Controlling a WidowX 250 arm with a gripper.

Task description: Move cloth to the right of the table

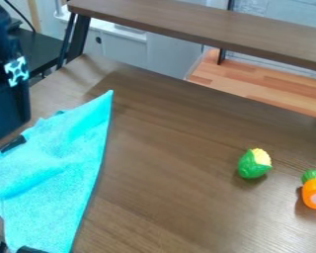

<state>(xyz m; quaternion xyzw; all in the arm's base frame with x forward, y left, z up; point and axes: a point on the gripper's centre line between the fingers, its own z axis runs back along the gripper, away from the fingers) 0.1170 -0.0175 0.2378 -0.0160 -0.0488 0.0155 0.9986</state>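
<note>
Turquoise cloth [55, 183] rumpled at view's left on the brown wood-grain tabletop [167, 163], black tool [7, 111] by its upper left, can't tell if wide or narrow, toy corn [254, 165] and toy carrot [315, 191] right, raised shelf [207, 32] behind.

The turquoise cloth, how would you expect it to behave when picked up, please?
The turquoise cloth would likely be floppy, since soft creases run across it, and should droop from any grip. It looks thin, so probably light for its spread. Its textured surface suggests it is unlikely to be slippery.
</note>
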